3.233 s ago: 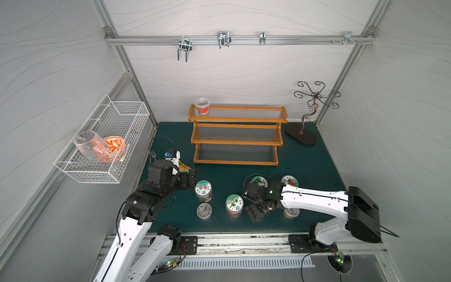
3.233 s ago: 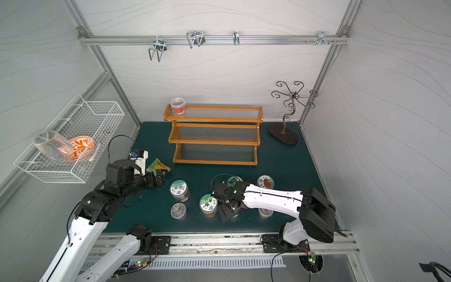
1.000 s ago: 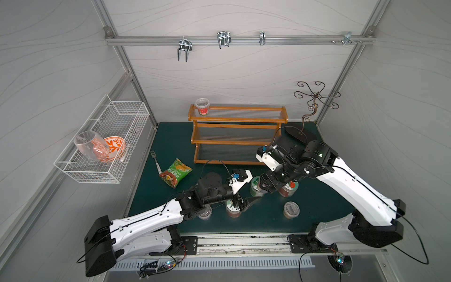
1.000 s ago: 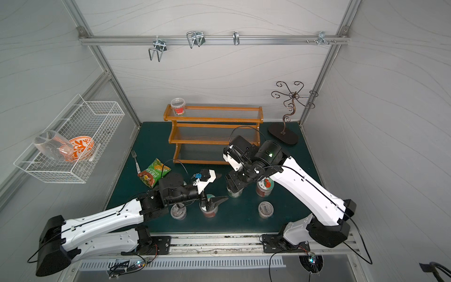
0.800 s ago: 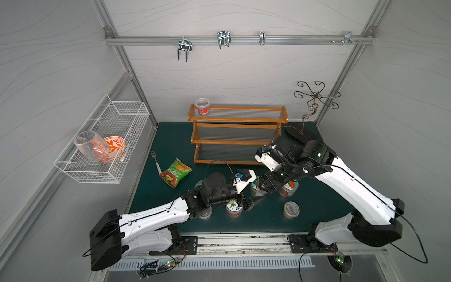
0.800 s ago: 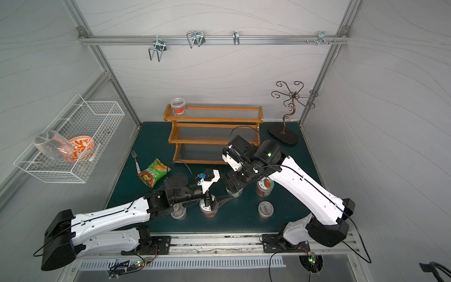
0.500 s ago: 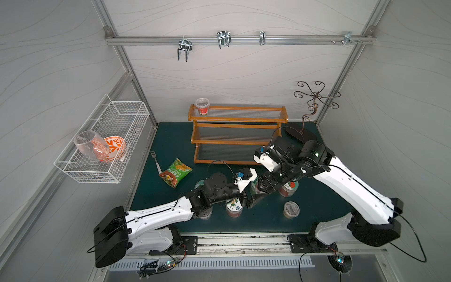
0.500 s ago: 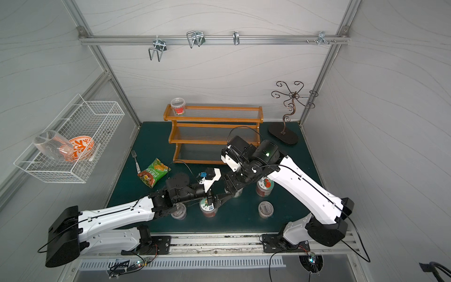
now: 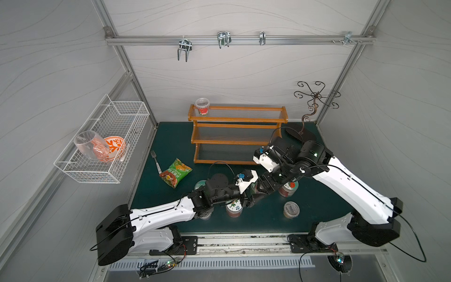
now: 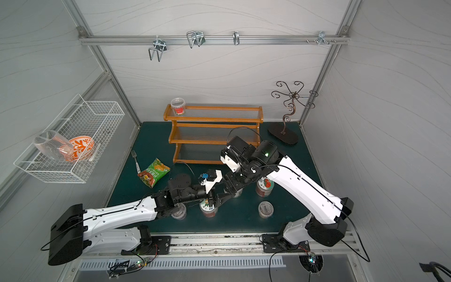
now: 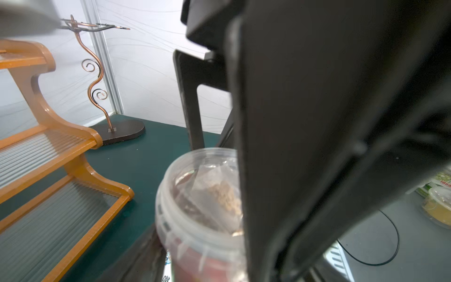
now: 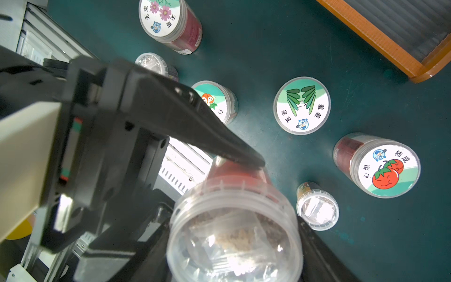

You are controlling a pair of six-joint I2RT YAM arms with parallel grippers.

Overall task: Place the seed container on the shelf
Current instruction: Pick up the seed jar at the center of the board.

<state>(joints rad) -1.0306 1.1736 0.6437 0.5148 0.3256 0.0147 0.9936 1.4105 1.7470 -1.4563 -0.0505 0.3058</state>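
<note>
- The seed container (image 12: 234, 232) is held up off the green worktop (image 9: 170, 146), near its middle. The shelf (image 9: 236, 120) lies at 12 o'clock from it.
- The right fingers (image 12: 317, 254) are clamped on either side of the container's wide upper part, and its top is turned toward the right wrist camera.
- One of the left fingers (image 12: 219, 144) is laid against the container's red lower band. Its partner is hidden, so it cannot be told whether the left fingers are gripping or only touching.
- The two sets of fingers are set at different heights on the container. This is judged to be a handover between the arms, spaced so that the fingers do not collide.
- The container is kept raised, probably so that the jars standing below are not knocked. One of these is the tomato-lid jar (image 9: 288, 193) at its 3 o'clock.
- The container is seen as a round tub of clear plastic with a ribbed neck and a see-through top. A small clear packet of pale seeds is lodged inside, over dark reddish filling.
- On the shelf, a small tub (image 9: 202, 107) is already placed at the 9 o'clock end of the top tier. Most of the ribbed tiers are seen bare, so room for the container is judged to be available.
</note>
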